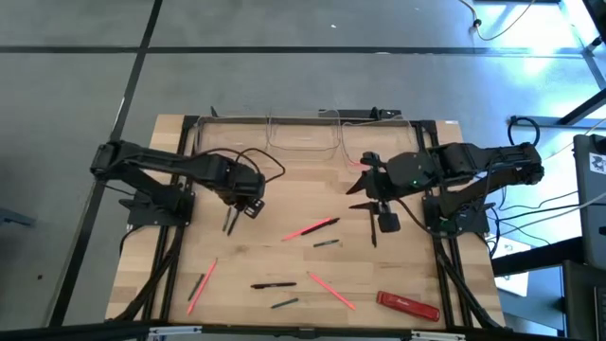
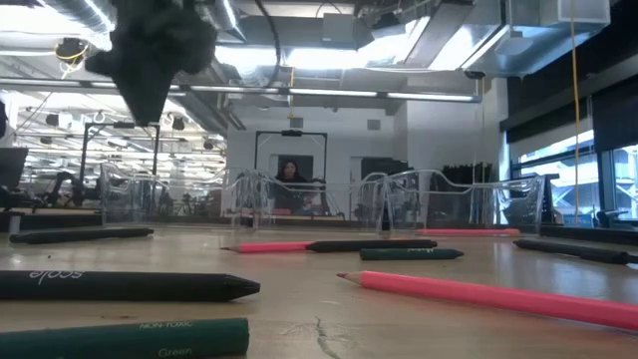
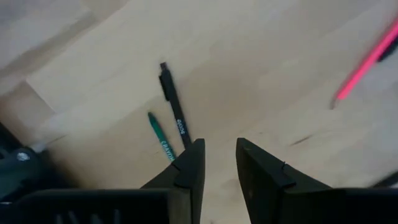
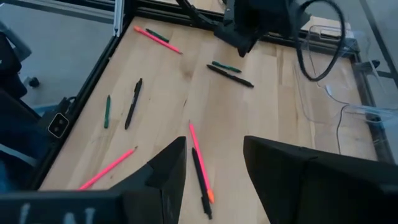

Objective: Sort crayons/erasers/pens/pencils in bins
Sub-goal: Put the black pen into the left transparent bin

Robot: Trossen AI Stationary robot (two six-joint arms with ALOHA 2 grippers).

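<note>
Left gripper (image 1: pixel 240 199) jaws apart over a black pen (image 3: pixel 173 102); right gripper (image 1: pixel 373 230) jaws apart.

I see a flat red bar with white marks (image 1: pixel 408 305) at the lower right of the wooden table (image 1: pixel 284 199); a person (image 2: pixel 291 175) sits mid-frame beyond.

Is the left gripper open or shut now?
Open: in the left wrist view the left gripper shows a clear gap between its fingers, nothing held, above the black pen.
</note>
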